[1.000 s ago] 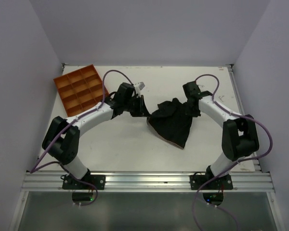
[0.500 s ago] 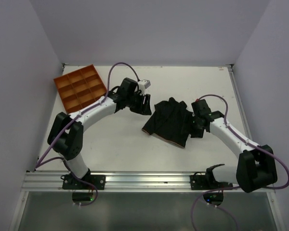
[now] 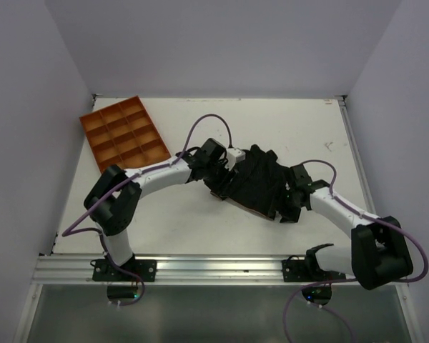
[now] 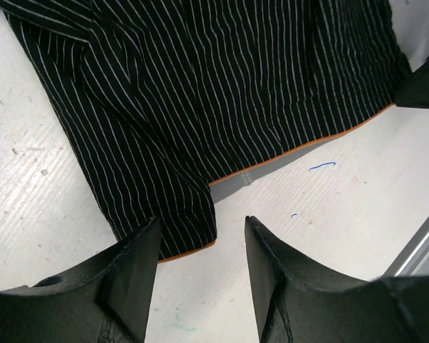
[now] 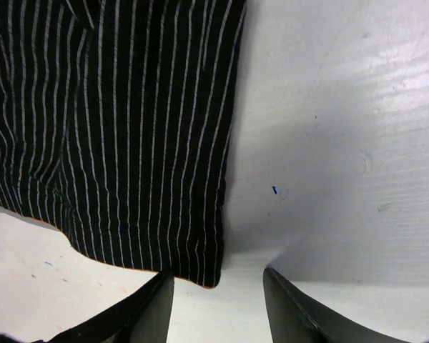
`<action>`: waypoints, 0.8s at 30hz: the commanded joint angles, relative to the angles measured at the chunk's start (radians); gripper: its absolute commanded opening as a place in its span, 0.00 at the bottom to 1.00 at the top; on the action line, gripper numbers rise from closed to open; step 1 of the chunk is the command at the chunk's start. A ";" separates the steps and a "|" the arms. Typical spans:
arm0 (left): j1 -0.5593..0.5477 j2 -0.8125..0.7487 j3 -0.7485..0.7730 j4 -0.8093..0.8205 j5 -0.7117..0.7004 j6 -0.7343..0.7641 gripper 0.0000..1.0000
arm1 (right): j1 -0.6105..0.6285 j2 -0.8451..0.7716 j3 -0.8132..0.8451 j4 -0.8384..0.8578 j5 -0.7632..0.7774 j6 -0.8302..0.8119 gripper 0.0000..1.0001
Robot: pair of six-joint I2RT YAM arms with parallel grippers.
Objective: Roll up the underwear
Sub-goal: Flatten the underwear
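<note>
- At the middle of the white surface [image 3: 193, 225] lies the black pin-striped fabric underwear [image 3: 254, 182] with its thin orange hem. It is spread roughly flat, with some bunching along the far edge.
- Over its left corner hangs the left gripper [image 3: 224, 166]. In the wrist view [image 4: 200, 229] the jaws stand apart with nothing between them, and the hemmed corner lies on the surface below.
- At the near right corner sits the right gripper [image 3: 289, 206], its jaws likewise wide and empty [image 5: 218, 275]. The corner of the cloth [image 5: 121, 128] lies just beside one finger.
- As I read it, the rolling proper has not started: I see no tuck, no turned-over hem, no tube of cloth anywhere.
- Only the laying-out looks done. Nearly everything is left — taking an edge with both grippers and turning it over and over down to a small roll.
- Off at the far left stands an orange plastic compartment tray [image 3: 125, 132], well apart from the garment — no part in this that I can see.
</note>
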 commanded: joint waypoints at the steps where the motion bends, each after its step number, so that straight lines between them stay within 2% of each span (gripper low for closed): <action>1: -0.015 -0.015 -0.027 0.055 -0.077 0.046 0.54 | 0.003 -0.036 -0.029 0.067 -0.029 0.038 0.56; 7: -0.059 0.033 -0.051 0.058 -0.181 0.047 0.52 | 0.003 -0.046 -0.046 0.075 -0.035 0.036 0.56; 17: -0.090 0.068 -0.076 0.095 -0.209 0.041 0.51 | 0.003 -0.039 -0.050 0.087 -0.035 0.033 0.54; 19: -0.098 0.071 -0.076 0.093 -0.212 0.041 0.46 | 0.004 -0.039 -0.053 0.090 -0.035 0.036 0.53; 20: -0.098 0.071 -0.077 0.090 -0.212 0.038 0.34 | 0.003 -0.040 -0.055 0.089 -0.033 0.036 0.50; 22: -0.098 0.065 -0.076 0.087 -0.213 0.035 0.19 | 0.003 -0.040 -0.050 0.070 -0.021 0.033 0.45; 23: -0.098 0.054 -0.070 0.078 -0.218 0.030 0.10 | 0.003 -0.043 -0.040 0.063 -0.008 0.030 0.35; 24: -0.098 0.050 -0.065 0.070 -0.226 0.027 0.06 | 0.003 -0.043 -0.033 0.057 -0.004 0.027 0.29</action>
